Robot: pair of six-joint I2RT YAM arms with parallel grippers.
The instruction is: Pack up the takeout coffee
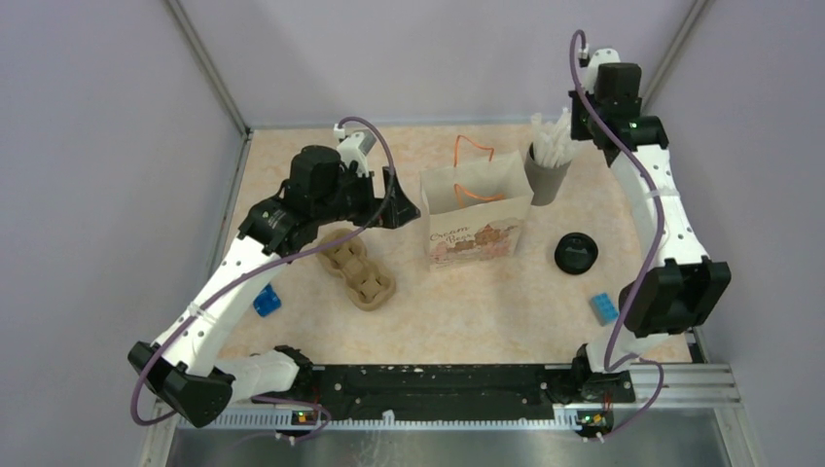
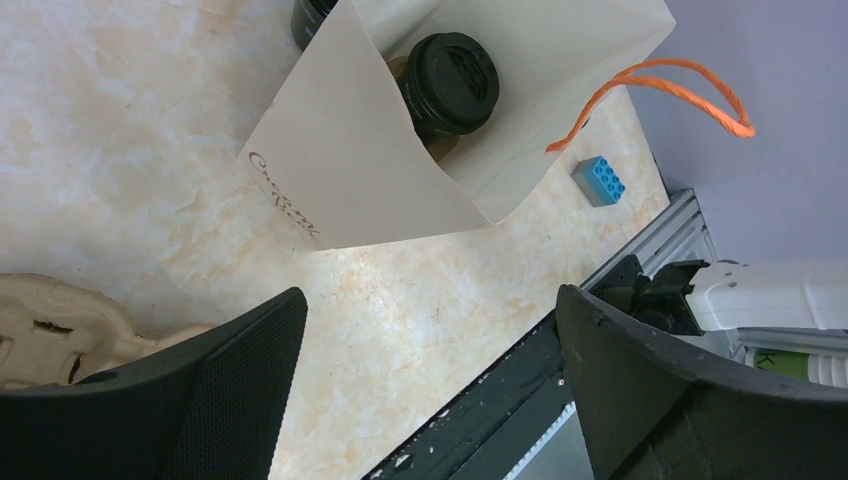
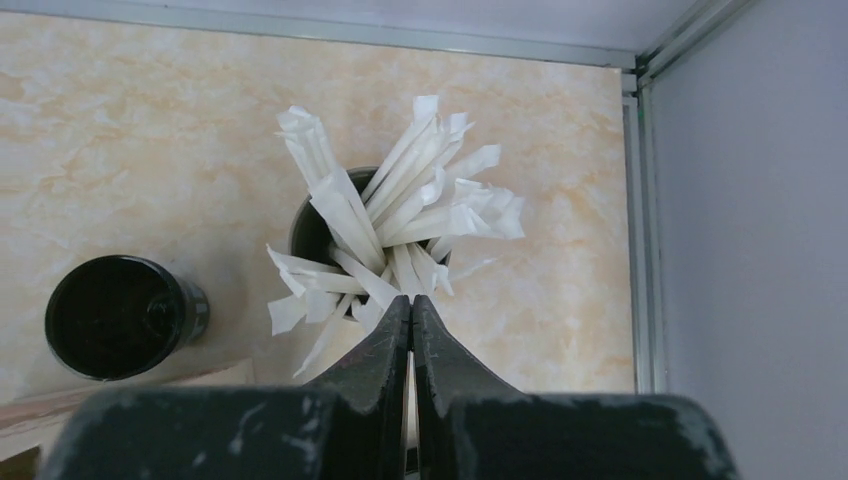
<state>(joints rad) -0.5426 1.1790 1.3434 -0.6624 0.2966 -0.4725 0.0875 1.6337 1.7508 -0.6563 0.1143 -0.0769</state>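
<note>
As the right gripper (image 3: 411, 302) sits closed, wrapped straws (image 3: 345, 208) fan just ahead.

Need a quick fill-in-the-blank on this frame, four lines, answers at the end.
1. The left tool is wide ___ beside the pulp carrier.
2. The right tool is ___ at the wrapped straws.
3. A cup with a ___ lid sits inside the paper bag.
4. A second cup stands on the table on the bag's ___ side.

Missing words: open; shut; black; far.
</note>
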